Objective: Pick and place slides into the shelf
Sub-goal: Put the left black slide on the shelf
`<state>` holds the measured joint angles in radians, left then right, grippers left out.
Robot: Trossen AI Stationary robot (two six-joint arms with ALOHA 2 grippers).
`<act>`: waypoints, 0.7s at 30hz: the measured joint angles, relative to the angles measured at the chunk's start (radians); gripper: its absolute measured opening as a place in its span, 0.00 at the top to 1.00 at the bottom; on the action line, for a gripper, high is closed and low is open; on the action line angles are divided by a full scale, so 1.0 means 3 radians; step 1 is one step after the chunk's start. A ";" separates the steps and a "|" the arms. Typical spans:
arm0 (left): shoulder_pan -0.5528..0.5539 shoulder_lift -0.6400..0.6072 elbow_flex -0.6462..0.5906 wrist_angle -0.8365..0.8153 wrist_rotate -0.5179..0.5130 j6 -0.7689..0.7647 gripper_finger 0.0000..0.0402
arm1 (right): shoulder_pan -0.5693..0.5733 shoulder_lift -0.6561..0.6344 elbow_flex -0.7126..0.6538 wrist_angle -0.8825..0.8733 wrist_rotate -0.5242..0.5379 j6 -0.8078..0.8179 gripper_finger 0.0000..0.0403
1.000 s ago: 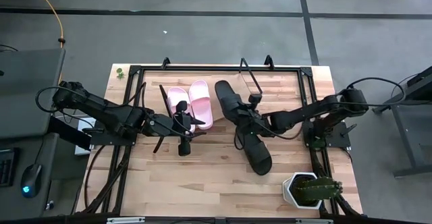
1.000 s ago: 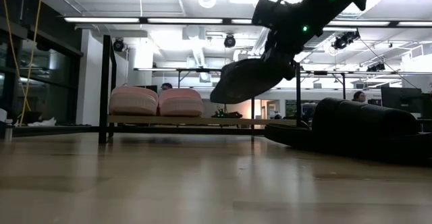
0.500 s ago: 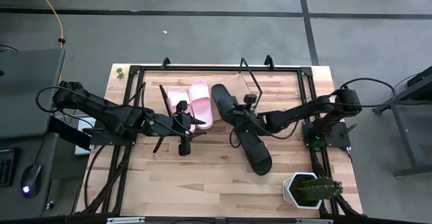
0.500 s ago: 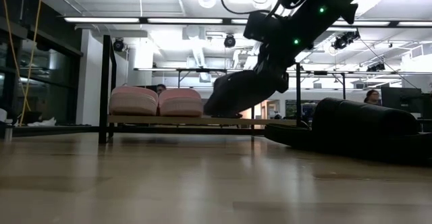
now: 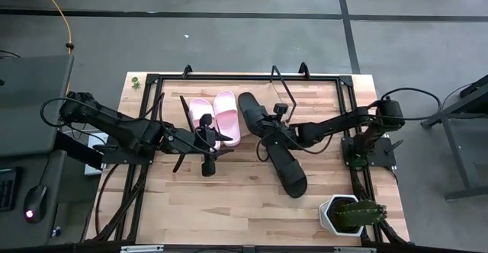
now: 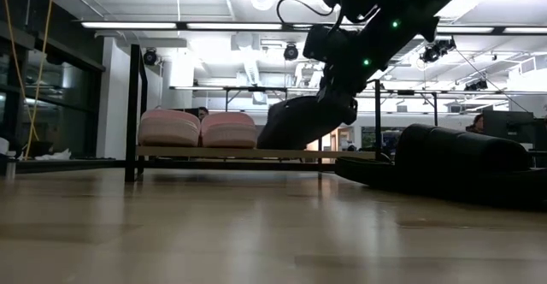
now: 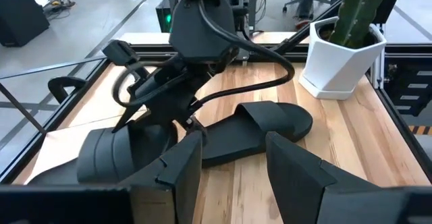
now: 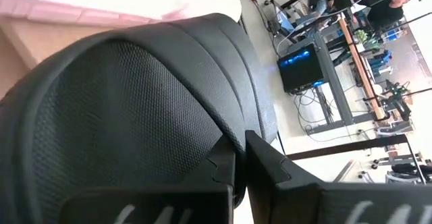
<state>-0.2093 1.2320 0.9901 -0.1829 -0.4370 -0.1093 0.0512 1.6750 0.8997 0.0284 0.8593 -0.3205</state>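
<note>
On the left of the worktop [image 5: 229,196] the left gripper [image 5: 207,165] is parked with its fingers apart and nothing between them, just beside the near edge of the shelf [image 5: 274,93]. Two pale pink slides [image 5: 216,118] are already lined up side by side on the shelf's light wooden board, their ribbed rubber straps bulging in the low view. Next to them, a black slide [image 5: 255,112] is held over the shelf by the right gripper [image 5: 276,127], whose fingers are clamped together on the rim of the sandal; in the right wrist view the two dark fingers are pinched tight against a finely dimpled, matte black strap. The sandal is carried nose down (its front is seen at the board in the low view, its heel raised toward the gripper). Its long axis runs roughly parallel to the pink pair, though it is tilted steeply and angled slightly toward them. The coming move is judged to turn on this: the open slot lies directly under and just beside the black slide, right of the pink pair, so the heel has only to be lowered and the grip released. The right arm is plainly the nearer one. A second black slide [image 5: 288,169] lies flat on the worktop near the right arm, pointing diagonally away from the shelf, and is not yet collected. A potted cactus [image 5: 349,213] in a white angular pot stands at the worktop's near right corner, well apart.
</note>
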 joint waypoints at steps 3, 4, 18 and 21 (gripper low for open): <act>0.0000 0.0000 0.0000 0.0001 0.0006 0.0000 0.63 | -0.0038 0.0015 0.0000 0.0010 -0.0015 -0.0011 1.00; 0.0000 0.0000 0.0000 0.0001 0.0006 0.0000 0.63 | -0.0053 0.0024 0.0000 0.0034 -0.0030 -0.0011 1.00; -0.0001 -0.0001 0.0000 0.0010 0.0008 0.0000 0.63 | -0.0174 0.0289 0.0006 0.0476 -0.0248 -0.0206 1.00; -0.0001 -0.0001 0.0000 0.0009 0.0008 0.0000 0.63 | -0.0193 0.0361 0.0008 0.0533 -0.0260 -0.0206 1.00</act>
<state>-0.2094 1.2316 0.9901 -0.1802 -0.4347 -0.1093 -0.0067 1.7831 0.9020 0.1883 0.7813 -0.3824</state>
